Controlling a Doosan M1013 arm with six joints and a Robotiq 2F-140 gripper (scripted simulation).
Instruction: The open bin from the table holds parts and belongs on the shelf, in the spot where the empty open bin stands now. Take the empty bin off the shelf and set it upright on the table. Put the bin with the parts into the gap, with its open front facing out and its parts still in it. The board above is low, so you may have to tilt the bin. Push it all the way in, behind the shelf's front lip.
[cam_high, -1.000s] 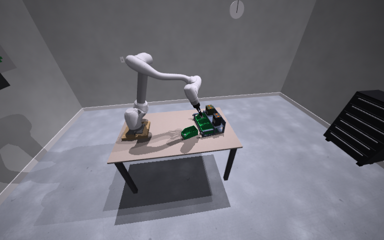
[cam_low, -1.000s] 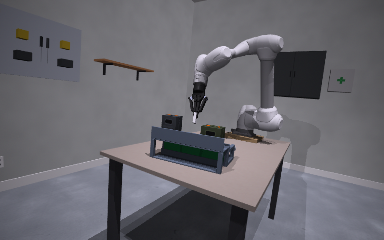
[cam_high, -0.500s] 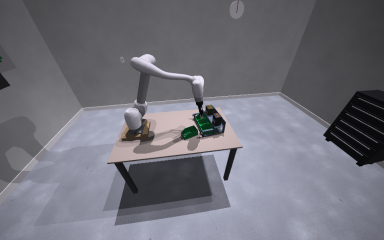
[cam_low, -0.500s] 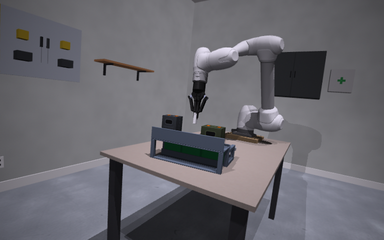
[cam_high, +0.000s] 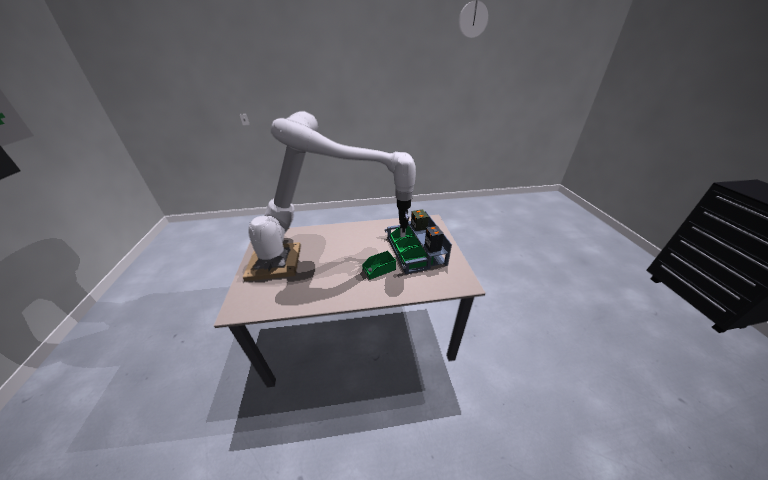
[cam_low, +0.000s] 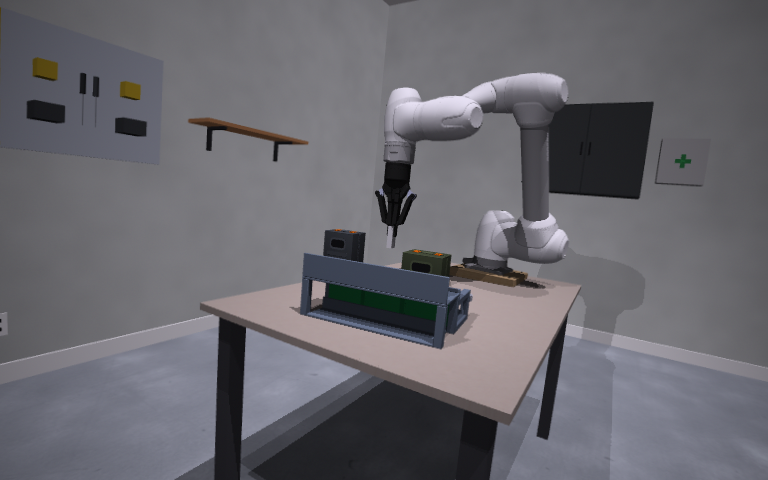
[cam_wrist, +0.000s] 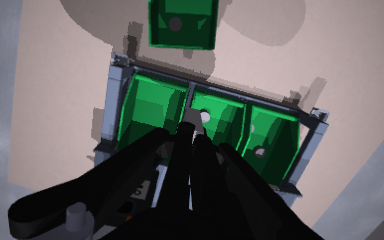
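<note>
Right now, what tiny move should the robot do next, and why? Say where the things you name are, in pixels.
I'd slide the shut fingers (cam_high: 403, 230) (cam_low: 390, 238) sideways over the empty bin (cam_high: 412, 255) (cam_low: 344, 293) (cam_wrist: 152, 102), before going lower. In the wrist view, the tips overlap the edge between it and the middle bin (cam_high: 406, 243) (cam_low: 380, 300) (cam_wrist: 222, 106), where a round part (cam_wrist: 205, 117) shows.

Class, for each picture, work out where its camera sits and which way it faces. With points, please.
Top: high off one long side of the table (cam_high: 334, 302) (cam_low: 498, 362) (cam_wrist: 345, 60), looking obliquely down; whole arm (cam_high: 351, 151) (cam_low: 535, 169) and claw (cam_high: 403, 230) (cam_low: 391, 237) (cam_wrist: 190, 119) show.
Exterior: beyond the shelf (cam_high: 447, 254) (cam_low: 373, 275) (cam_wrist: 111, 100), facing back towards the arm's base; arm and claw show.
Wrist: on the arm's end, looking down past the claw's fingers at green bins.
Top and wrist share the separate green bin (cam_high: 379, 264) (cam_wrist: 200, 40).
</note>
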